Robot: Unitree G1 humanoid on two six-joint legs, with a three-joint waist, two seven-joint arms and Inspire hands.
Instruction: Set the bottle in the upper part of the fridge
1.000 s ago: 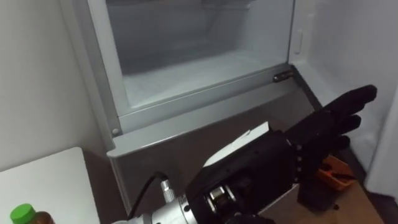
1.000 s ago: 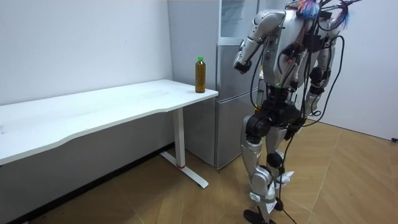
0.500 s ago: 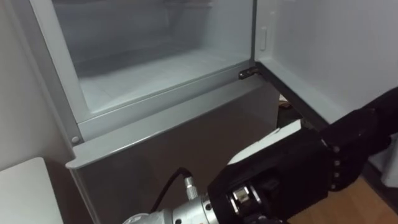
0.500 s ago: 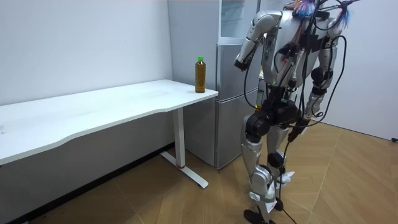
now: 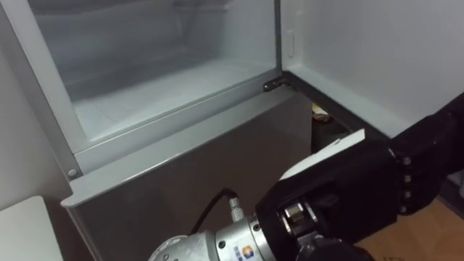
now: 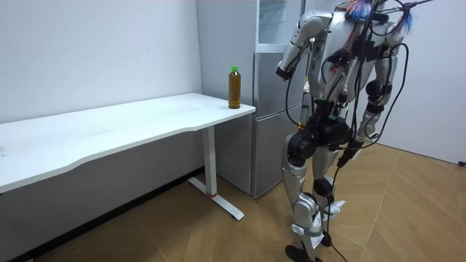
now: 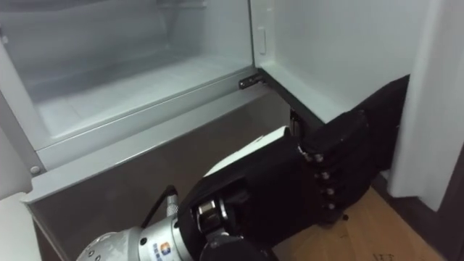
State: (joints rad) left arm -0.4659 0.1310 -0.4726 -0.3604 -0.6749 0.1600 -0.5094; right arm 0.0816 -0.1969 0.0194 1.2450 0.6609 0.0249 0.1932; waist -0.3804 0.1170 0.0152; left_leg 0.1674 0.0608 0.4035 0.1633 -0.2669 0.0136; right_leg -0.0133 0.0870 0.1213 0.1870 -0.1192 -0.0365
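The bottle point(image 6: 234, 87), amber with a green cap, stands upright on the end of the white table point(image 6: 109, 131) nearest the fridge, and neither hand holds it. I stand in front of the fridge. Its upper compartment point(image 5: 145, 80) is open and holds nothing on its white floor. My left hand point(image 5: 348, 188) fills the lower foreground, its straight dark fingers point(image 7: 362, 138) reaching right toward the open upper door point(image 7: 435, 109). It is open and holds nothing. My right arm hangs at my side on the room view's right, with the right hand point(image 6: 362, 131) too small to read.
The grey lower fridge door point(image 5: 188, 174) is closed below the open compartment. The upper door's white inner face point(image 5: 362, 51) stands close on my right. A white wall runs behind the table, and wooden floor point(image 6: 408, 211) lies behind me.
The eye view has swung right, so the bottle's cap has slipped out at the left. My left hand has moved right toward the door.
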